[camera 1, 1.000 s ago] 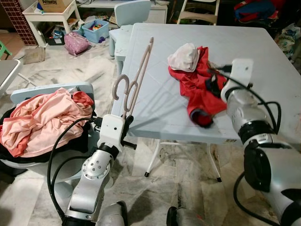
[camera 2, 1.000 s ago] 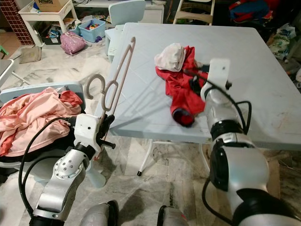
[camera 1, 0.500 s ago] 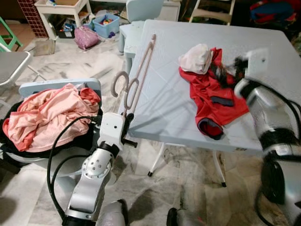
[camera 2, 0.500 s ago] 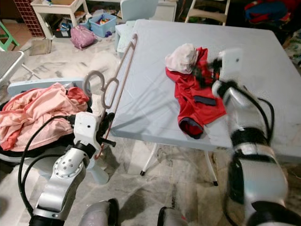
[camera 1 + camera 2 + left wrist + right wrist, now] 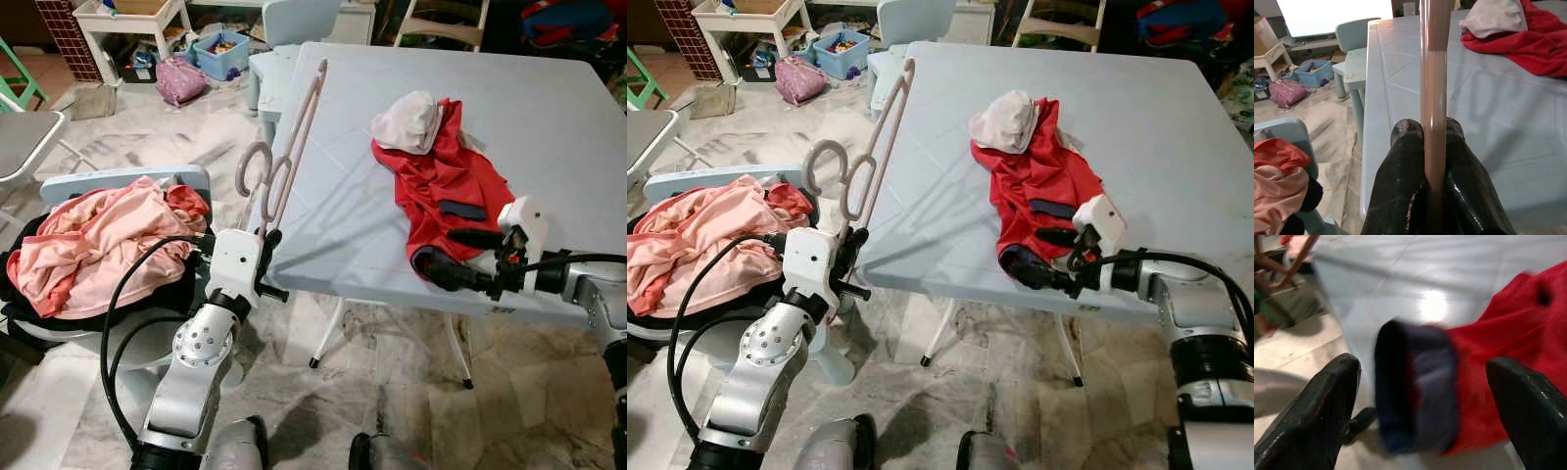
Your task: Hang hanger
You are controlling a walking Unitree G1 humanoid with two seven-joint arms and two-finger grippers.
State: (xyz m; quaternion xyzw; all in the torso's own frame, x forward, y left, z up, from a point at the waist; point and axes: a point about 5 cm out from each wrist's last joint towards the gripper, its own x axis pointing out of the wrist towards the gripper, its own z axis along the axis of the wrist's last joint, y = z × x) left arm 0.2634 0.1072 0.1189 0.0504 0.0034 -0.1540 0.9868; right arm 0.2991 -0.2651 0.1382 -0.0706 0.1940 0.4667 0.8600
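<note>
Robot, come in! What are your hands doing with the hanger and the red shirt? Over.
Left gripper shut on pink hanger, held upright. Right gripper open at red shirt's navy cuff, table edge. Nothing blocking.

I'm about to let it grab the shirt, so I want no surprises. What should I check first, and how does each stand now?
1. Left gripper shut on the hanger: ok.
2. Right gripper open: ok.
3. Shirt's dark cuff between the right fingers: ok.
4. Fingers touching the cuff: cannot tell, view blurred.
5. White cloth lying on the shirt, may drag along: not ok.
6. Cuff at the table edge, reachable: ok.
</note>
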